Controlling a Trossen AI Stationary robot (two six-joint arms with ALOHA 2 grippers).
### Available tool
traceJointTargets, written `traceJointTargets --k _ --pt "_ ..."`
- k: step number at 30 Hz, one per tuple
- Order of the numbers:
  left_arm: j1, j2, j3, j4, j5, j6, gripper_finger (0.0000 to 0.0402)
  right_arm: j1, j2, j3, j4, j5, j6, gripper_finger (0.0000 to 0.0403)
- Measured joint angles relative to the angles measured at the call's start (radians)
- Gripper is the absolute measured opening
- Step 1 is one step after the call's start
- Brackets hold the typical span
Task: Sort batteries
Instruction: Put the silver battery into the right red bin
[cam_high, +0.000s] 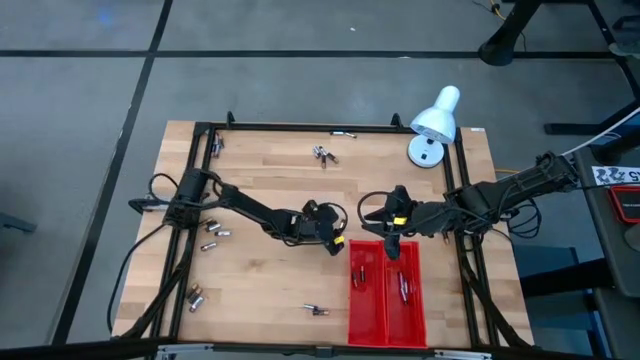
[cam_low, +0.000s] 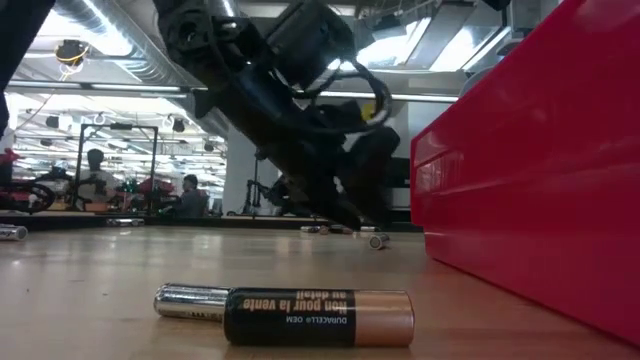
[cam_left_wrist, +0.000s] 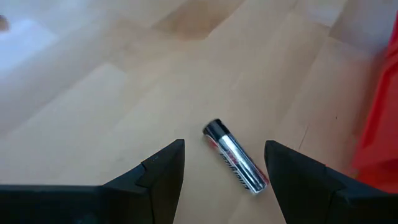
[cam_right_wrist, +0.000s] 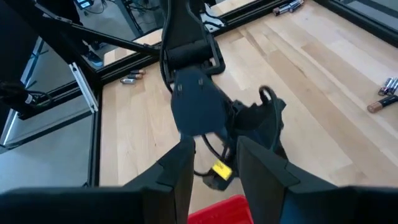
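Readable print on two batteries

In the low view, the nearest battery (cam_low: 318, 318), black and copper and lying on the wooden table (cam_low: 90, 290), carried upside-down white lettering: "DURACELL OEM" and "Non pour la vente au détail". The silver and black battery (cam_left_wrist: 236, 156) between the left gripper's fingers bore a red label whose print could not be read. No other lettering could be made out, save "AAA" on the silver battery beside the nearest one in the low view.
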Motion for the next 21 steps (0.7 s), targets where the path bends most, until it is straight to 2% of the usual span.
traceJointTargets --k 8,17,21 --pt "-0.001 0.055 0.09 -0.129 0.003 0.001 0.021 0.0 0.0 0.0 -0.012 -0.002 -0.008 0.0124" --pt "-0.002 0.053 0.096 -0.226 0.006 -0.075 0.021 0.0 0.0 0.0 -0.02 -0.027 -0.025 0.0124" --pt "-0.001 0.049 0.096 -0.244 0.025 -0.079 0.0191 0.0 0.0 0.0 -0.018 -0.027 -0.039 0.0124"
